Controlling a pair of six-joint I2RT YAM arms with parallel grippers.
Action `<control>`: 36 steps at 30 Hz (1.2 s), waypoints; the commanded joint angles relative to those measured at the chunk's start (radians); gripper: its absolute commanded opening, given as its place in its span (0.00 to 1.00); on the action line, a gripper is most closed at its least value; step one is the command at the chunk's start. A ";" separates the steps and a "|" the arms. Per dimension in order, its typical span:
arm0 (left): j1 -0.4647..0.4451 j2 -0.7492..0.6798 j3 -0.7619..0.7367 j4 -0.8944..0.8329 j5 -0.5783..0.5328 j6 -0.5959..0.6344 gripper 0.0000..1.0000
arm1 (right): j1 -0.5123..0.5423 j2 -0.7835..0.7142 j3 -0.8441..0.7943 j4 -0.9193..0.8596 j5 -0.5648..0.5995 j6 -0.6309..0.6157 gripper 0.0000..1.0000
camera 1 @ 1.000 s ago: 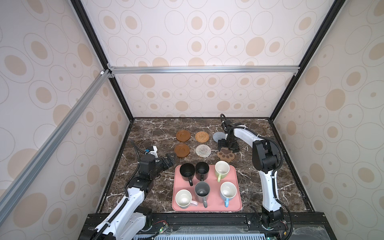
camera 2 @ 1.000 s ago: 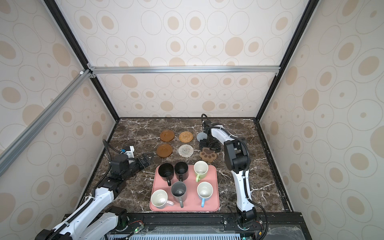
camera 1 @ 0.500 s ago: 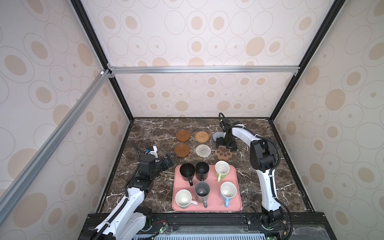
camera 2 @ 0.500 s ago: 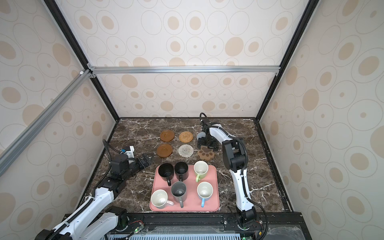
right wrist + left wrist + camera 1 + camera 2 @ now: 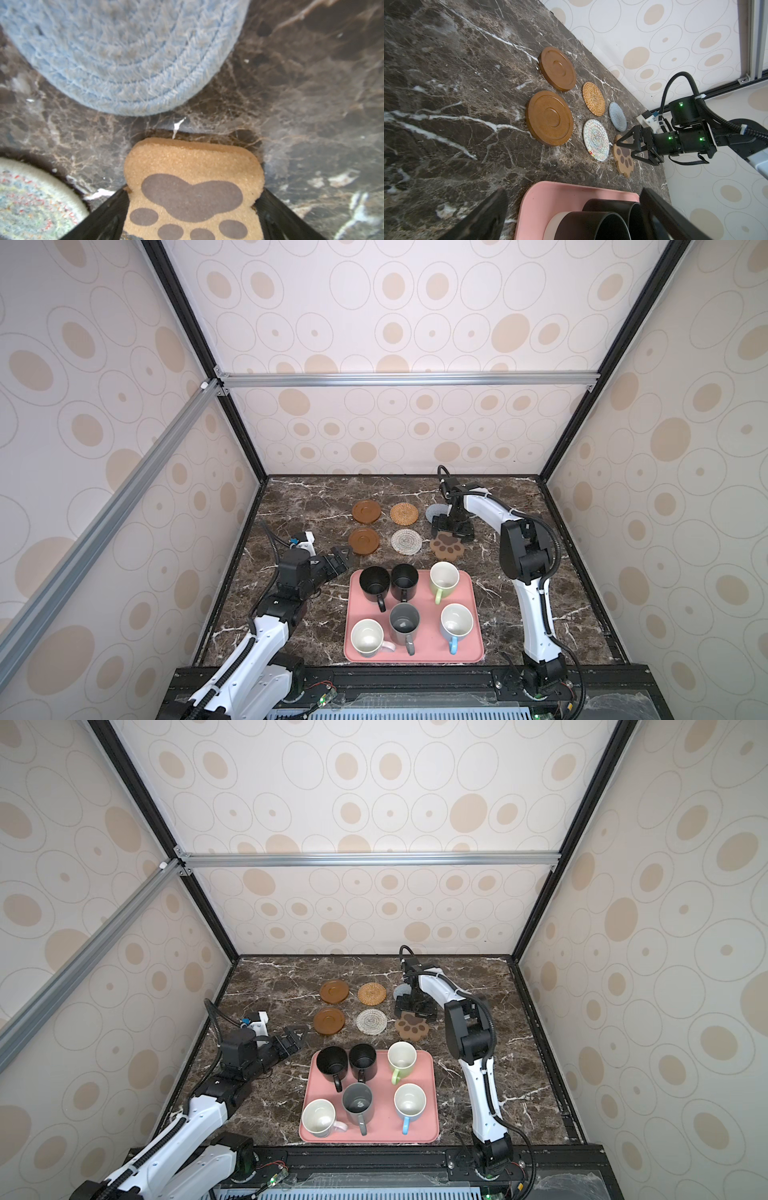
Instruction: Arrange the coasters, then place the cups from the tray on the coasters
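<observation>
Six coasters lie in two rows: two brown discs (image 5: 366, 512) (image 5: 364, 541), rattan (image 5: 404, 513), whitish (image 5: 406, 541), blue-grey (image 5: 435, 512) and the paw coaster (image 5: 449, 549). My right gripper (image 5: 451, 536) stands open low over the paw coaster (image 5: 193, 158), one finger along each of its sides, and the coaster lies flat on the table. The pink tray (image 5: 432, 655) holds six cups: two black (image 5: 374, 580) (image 5: 404, 578), green (image 5: 444, 578), grey (image 5: 404, 622), blue (image 5: 456, 621) and white (image 5: 366, 637). My left gripper (image 5: 338, 558) is open and empty by the tray's far left corner.
The dark marble table (image 5: 299, 506) is walled in on three sides by patterned panels and a black frame. The right arm's elbow (image 5: 525, 551) rises to the right of the tray. The left arm reaches in from the front left.
My right gripper moved slightly left and stayed there, over the paw coaster, which shifted left with it. The left arm has not moved.
</observation>
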 commanded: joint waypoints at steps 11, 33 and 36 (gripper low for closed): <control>0.008 0.004 0.021 0.013 -0.006 -0.011 1.00 | 0.013 -0.064 0.015 -0.003 -0.065 0.013 0.99; 0.007 -0.013 0.028 0.008 -0.021 -0.012 1.00 | -0.015 -0.370 -0.175 0.087 -0.017 -0.048 0.99; 0.009 -0.009 0.031 0.015 -0.023 -0.011 1.00 | -0.021 -0.424 -0.227 0.106 -0.016 -0.070 0.99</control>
